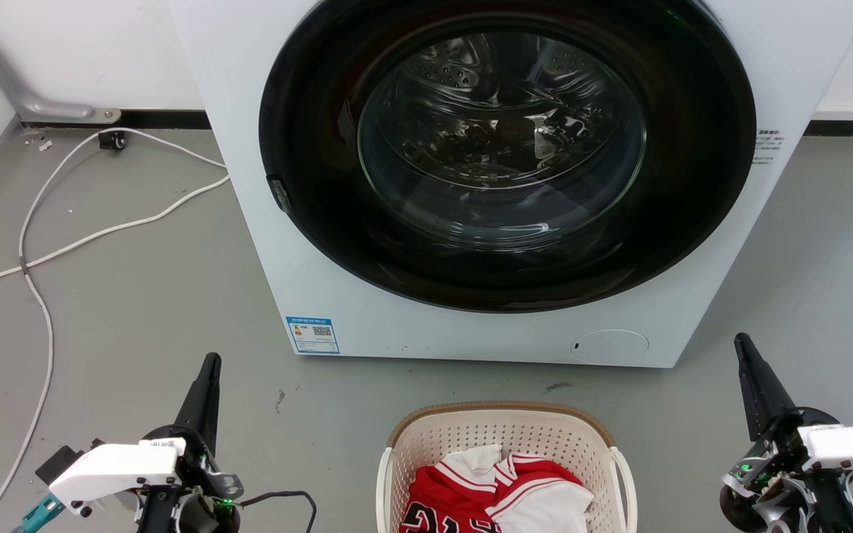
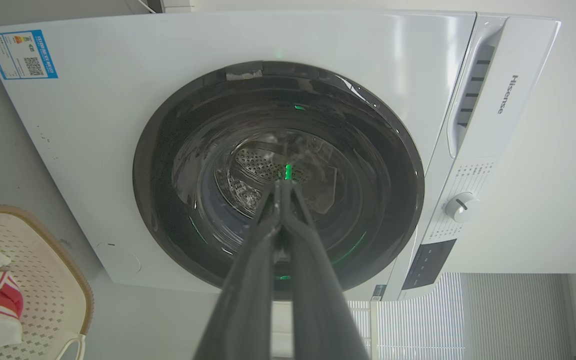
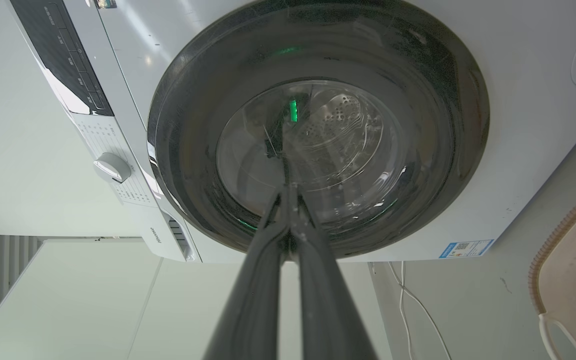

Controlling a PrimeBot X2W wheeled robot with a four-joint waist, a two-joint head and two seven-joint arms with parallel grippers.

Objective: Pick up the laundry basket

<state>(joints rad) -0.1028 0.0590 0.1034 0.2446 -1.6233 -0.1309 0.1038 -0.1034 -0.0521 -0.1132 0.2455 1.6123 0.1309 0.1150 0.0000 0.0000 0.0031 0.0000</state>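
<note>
The laundry basket (image 1: 504, 437) sits on the floor at the bottom centre, in front of the washing machine. It is cream-white and perforated, with a brown rim and white side handles, and holds red and white clothes. Its edge also appears as the laundry basket (image 2: 53, 270) and the laundry basket (image 3: 575, 260) in the wrist views. My left gripper (image 1: 210, 363) is to its left, my right gripper (image 1: 740, 342) to its right, both well apart from it. In the wrist views the left gripper (image 2: 282, 184) and the right gripper (image 3: 288, 189) have fingers pressed together, holding nothing.
A white washing machine (image 1: 338, 311) with a closed dark round door (image 1: 508, 155) stands close behind the basket. White cables (image 1: 49, 252) trail across the grey floor on the left. Bare floor lies on both sides of the basket.
</note>
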